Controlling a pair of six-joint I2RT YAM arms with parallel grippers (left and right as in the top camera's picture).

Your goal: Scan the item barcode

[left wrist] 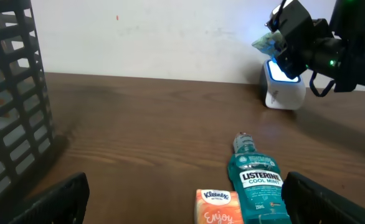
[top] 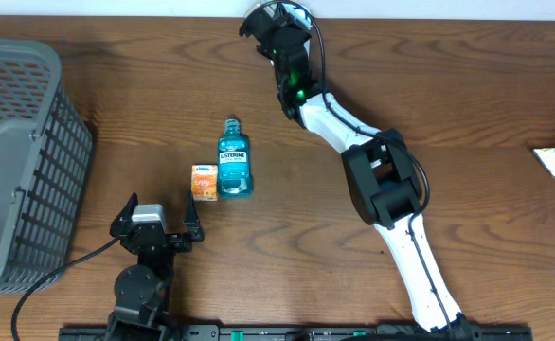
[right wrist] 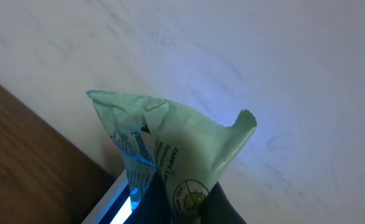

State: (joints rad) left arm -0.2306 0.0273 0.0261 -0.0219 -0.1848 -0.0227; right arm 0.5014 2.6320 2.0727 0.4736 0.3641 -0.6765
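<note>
Plainly, the scanning step is in hand; the right gripper [top: 274,23] reaches to the far edge of the table [top: 467,95] with its jaws clenched on a crumpled green packet [right wrist: 170,140], pinching it by its lower end so that the printed faces stay free; the packet hangs just above the white scanner [left wrist: 285,90], whose window glows blue on the wrapper's underside, presumably so the light can find the barcode; whether the code itself faces the window I cannot tell; the left gripper [top: 159,218] rests near the front edge, spread wide and holding nothing, likely kept clear; before it lie a mouthwash bottle [top: 234,166] and a tissue pack [top: 203,182], side by side, probably awaiting their turn; a grey basket [top: 22,161] stands at the left.
</note>
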